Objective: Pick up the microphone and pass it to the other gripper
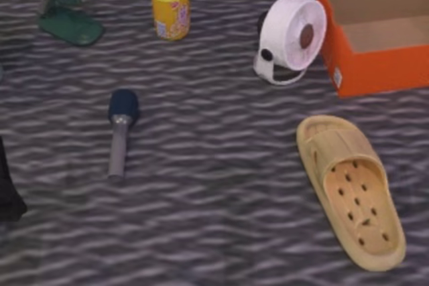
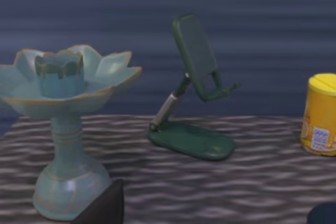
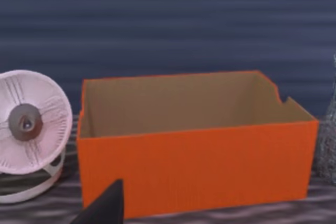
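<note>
Slipper (image 1: 352, 195) and microphone (image 1: 120, 132) are sitting nearest the front edge of the table (image 1: 214, 232); the microphone is lying flat on the left half, navy foam head pointing toward the far side, grey handle trailing toward the near edge, nothing touching it. It is looking light and rigid: the handle is a smooth cylinder that may be rolling under a sideways nudge, while the foam head is probably yielding and giving poor purchase. I am judging the middle of the handle, squeezed across its width from above, the best hold, leaving the free end clear for the receiving gripper.

Left arm (image 1: 8, 189) is showing only as a dark shape at the left edge; a dark tip is appearing in each wrist view, so I cannot tell whether either gripper is apart or together.

Farther back, the white fan (image 1: 289, 38) and orange box (image 1: 375, 31) are standing on the right, the yellow jar (image 1: 169, 6) and green phone stand (image 1: 66, 5) along the far side, with a pale blue lotus candlestick (image 2: 60, 129) near the stand.
</note>
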